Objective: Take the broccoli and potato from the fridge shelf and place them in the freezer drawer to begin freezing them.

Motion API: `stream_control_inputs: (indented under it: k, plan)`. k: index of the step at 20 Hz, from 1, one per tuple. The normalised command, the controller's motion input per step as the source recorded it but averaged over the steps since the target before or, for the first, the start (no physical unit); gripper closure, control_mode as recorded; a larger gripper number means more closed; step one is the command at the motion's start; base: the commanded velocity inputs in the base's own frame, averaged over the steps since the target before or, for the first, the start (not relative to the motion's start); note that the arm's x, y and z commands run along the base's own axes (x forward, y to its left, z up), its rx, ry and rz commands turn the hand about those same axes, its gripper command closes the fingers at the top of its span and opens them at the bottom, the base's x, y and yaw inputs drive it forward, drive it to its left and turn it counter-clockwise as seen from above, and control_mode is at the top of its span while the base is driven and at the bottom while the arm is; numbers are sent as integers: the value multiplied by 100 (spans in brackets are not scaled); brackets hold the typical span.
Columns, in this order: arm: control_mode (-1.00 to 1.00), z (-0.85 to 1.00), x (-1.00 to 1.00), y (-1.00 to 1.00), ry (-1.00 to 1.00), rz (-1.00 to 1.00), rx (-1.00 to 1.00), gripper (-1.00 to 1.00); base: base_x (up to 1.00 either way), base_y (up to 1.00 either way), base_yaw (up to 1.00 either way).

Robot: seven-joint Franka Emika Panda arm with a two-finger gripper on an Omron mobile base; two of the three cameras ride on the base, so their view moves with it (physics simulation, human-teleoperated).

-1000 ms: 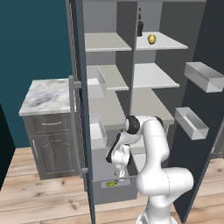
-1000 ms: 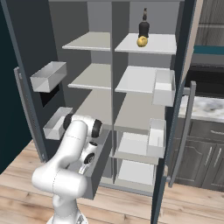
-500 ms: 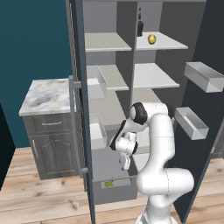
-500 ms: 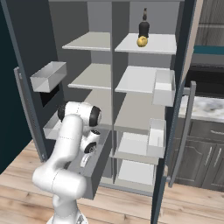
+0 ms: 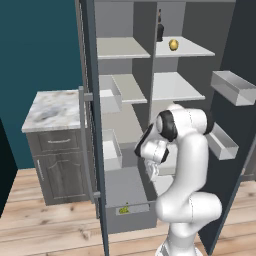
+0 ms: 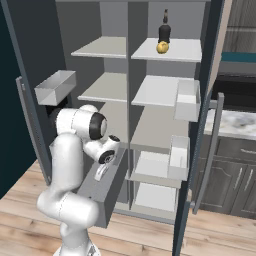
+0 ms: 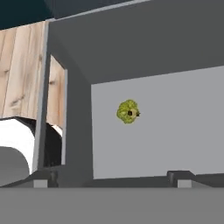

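Note:
The broccoli (image 7: 127, 111), a small yellow-green sprig, lies on the pale floor of the freezer drawer (image 7: 131, 48), apart from its walls. My gripper (image 7: 110, 178) hangs above it, open, with nothing between its fingers. From the base, the gripper (image 5: 152, 172) (image 6: 102, 172) is over the pulled-out freezer drawer (image 5: 131, 221) (image 6: 100, 195), and the broccoli (image 5: 123, 210) shows as a green speck at the drawer's front strip. The potato (image 5: 173, 45) (image 6: 162, 47), a golden-yellow ball, rests on the top right fridge shelf, high above the gripper.
A dark bottle (image 5: 160, 30) (image 6: 164, 31) stands just behind the potato. Both fridge doors are swung open, with pale door bins (image 5: 231, 87) (image 6: 55, 86) jutting out beside the arm. A grey cabinet with a marble top (image 5: 52, 107) stands to the left.
The arm has lifted the open gripper up out of the freezer drawer and raised its elbow. The broccoli has stayed on the drawer floor.

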Motion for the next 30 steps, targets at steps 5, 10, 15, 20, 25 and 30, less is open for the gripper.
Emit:
stream_control_inputs:
  k: [5,10,15,20,25,30]
  plan:
    - [-100,100,-17,-27,0,-13,1,-100,0,0,0]
    - [-100,100,-34,-16,0,-18,6,-100,0,0,0]
    - [-100,100,-45,-1,-4,-20,7,-100,0,0,0]
    - [-100,100,-51,-1,-2,-20,4,-100,0,0,0]
    - [-100,91,-72,-5,-1,-22,0,-100,0,0,0]
    - [-100,61,-95,-4,0,-25,1,-100,0,0,0]
